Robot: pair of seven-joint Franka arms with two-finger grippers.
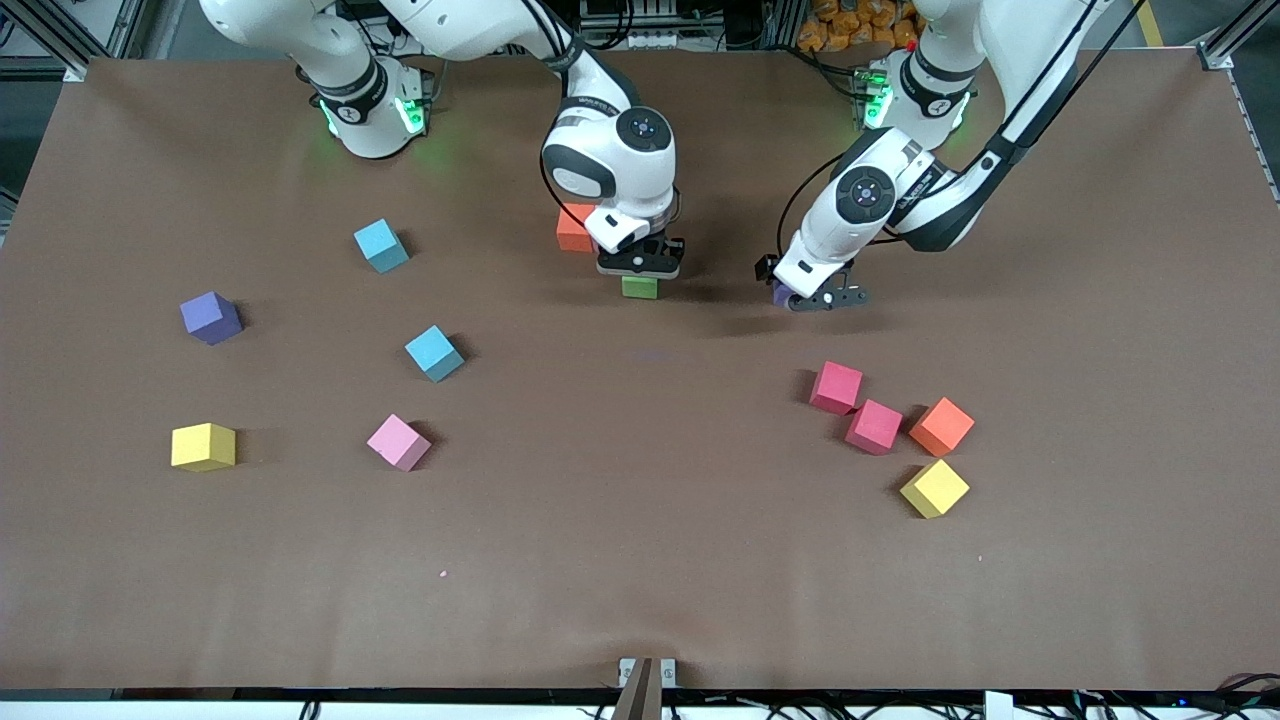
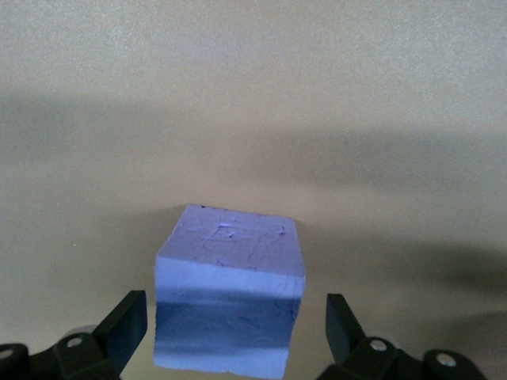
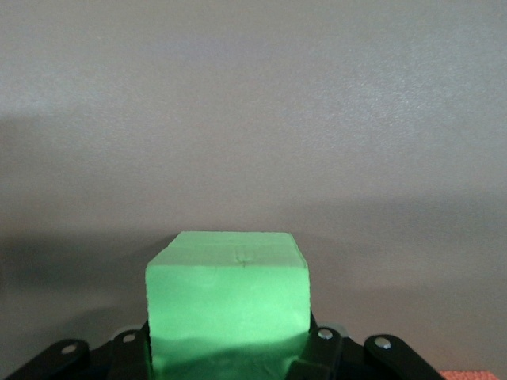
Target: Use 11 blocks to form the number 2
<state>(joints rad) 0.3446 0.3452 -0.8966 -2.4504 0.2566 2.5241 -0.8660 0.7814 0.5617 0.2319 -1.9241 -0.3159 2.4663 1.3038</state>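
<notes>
Blocks (image 1: 873, 427) scattered across brown table (image 1: 640, 560); black cables along table edge

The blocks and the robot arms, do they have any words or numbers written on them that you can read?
None can be read.
Right arm's wrist: a small grey marking, too blurred to read.
Purple block: only scuffs on its top, no letters.
Green block: plain, with one tiny dent.
The other blocks, such as the yellow block: plain colours, no print.
</notes>
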